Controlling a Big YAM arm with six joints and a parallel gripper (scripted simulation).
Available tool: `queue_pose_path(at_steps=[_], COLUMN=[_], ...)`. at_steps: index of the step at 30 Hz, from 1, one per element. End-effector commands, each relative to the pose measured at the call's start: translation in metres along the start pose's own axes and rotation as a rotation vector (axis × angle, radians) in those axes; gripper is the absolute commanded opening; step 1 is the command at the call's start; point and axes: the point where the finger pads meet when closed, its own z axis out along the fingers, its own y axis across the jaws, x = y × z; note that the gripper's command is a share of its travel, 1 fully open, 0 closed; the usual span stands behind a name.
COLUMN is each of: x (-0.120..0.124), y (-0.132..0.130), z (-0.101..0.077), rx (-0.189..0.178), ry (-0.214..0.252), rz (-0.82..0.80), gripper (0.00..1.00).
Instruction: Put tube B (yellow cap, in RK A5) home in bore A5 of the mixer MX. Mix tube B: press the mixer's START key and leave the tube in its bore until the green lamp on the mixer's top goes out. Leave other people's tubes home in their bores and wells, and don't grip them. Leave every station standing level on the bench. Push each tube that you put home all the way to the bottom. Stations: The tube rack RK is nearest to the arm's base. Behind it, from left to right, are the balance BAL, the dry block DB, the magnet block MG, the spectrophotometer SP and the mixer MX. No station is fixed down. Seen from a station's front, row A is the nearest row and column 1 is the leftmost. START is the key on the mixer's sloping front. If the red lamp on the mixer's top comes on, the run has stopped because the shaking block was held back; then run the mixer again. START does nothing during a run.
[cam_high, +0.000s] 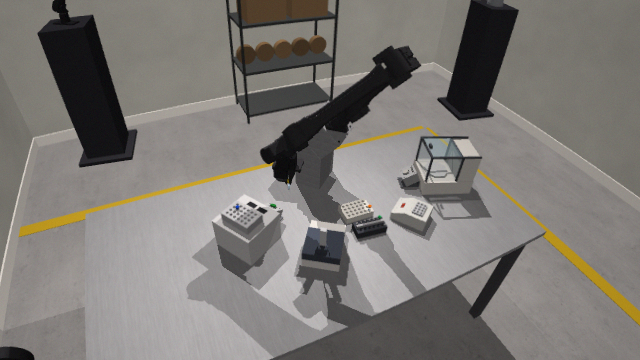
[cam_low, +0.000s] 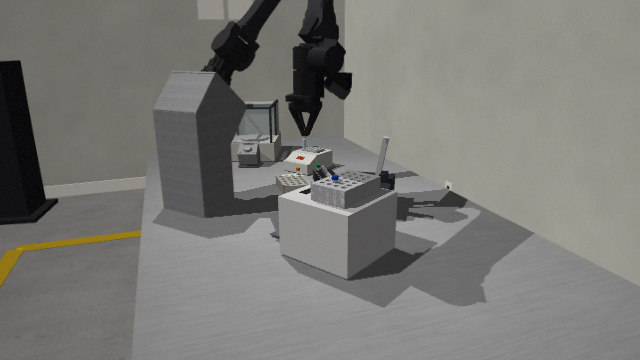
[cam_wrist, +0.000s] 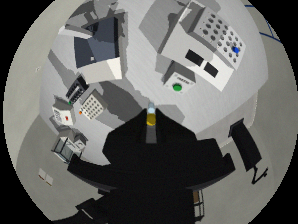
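Observation:
My gripper (cam_high: 289, 181) is shut on tube B (cam_wrist: 152, 120), a clear tube with a yellow cap, which hangs upright from the fingertips (cam_low: 303, 134). It is high above the bench, beside the grey arm pedestal (cam_high: 316, 162) and short of the mixer MX (cam_high: 245, 227). The mixer is a white box with a grey bored block (cam_low: 345, 189) on top. A blue-capped tube (cam_high: 237, 206) stands in one of its bores. A green key (cam_wrist: 177, 86) sits on the mixer's sloping front, on the side facing the gripper. The two dark lamp windows (cam_wrist: 202, 64) on the mixer's top look unlit.
The tube rack RK (cam_high: 356, 210) holds an orange-capped tube (cam_high: 369, 204). Behind it are the black magnet block (cam_high: 369, 227), the dry block (cam_high: 412, 212), the glass-cased balance (cam_high: 446, 165) and the spectrophotometer (cam_high: 324, 247) with its lid raised.

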Motion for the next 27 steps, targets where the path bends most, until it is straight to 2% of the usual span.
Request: queue_pose_path(at_steps=[1,10,12,14,23,26,27], x=[-0.032,-0.072,-0.072,-0.08,-0.119,-0.119,-0.13], y=[-0.039,-0.106,-0.106,-0.121,-0.187,-0.187,-0.182], z=[-0.012,-0.016,-0.016,-0.017,-0.021,-0.022,-0.037], rx=[0.017,0.016,0.016,0.014,0.015,0.013,0.027], ry=[-0.036,-0.043,-0.043,-0.045,-0.05,-0.051,-0.075], rz=[0.078,0.241,0.241,0.308,0.418,0.418,0.398], gripper=[0.09,0.09,0.09,0.09,0.09,0.09,0.09])
